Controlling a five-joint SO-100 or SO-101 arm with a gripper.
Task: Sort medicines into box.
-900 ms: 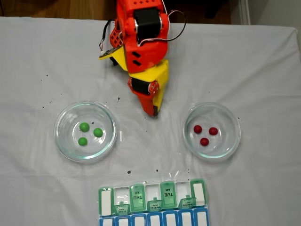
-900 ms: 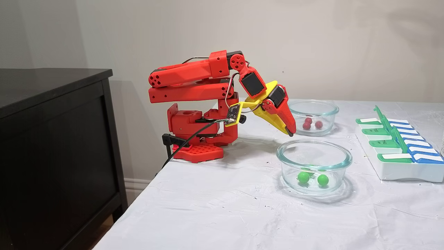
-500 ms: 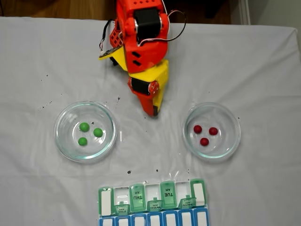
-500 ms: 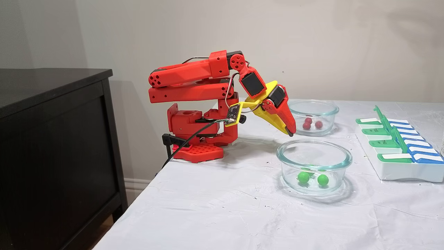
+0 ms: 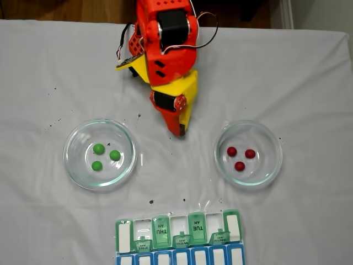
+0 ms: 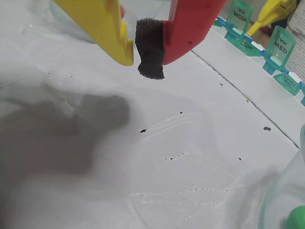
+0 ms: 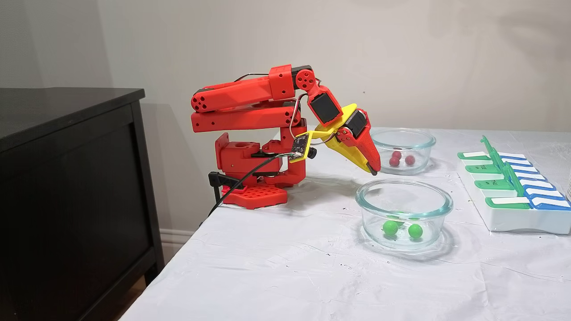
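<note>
Hanging clenched and empty over bare bench (image 5: 309,83), fingers (image 5: 180,132) sit between two glass dishes: green pills (image 5: 103,157) left, red pills (image 5: 241,158) right (top view), pill box (image 5: 124,229) lids open, ready.

A plain beige painted wall (image 7: 401,53) runs behind the scene, evenly lit, with soft shadows in its upper part. At nine o'clock in that fixed view stands a black wooden cabinet (image 7: 67,187). A white baseboard (image 7: 176,236) meets brown wooden floor (image 5: 66,10). A wrinkled white cloth covers the counter (image 7: 290,276).
</note>
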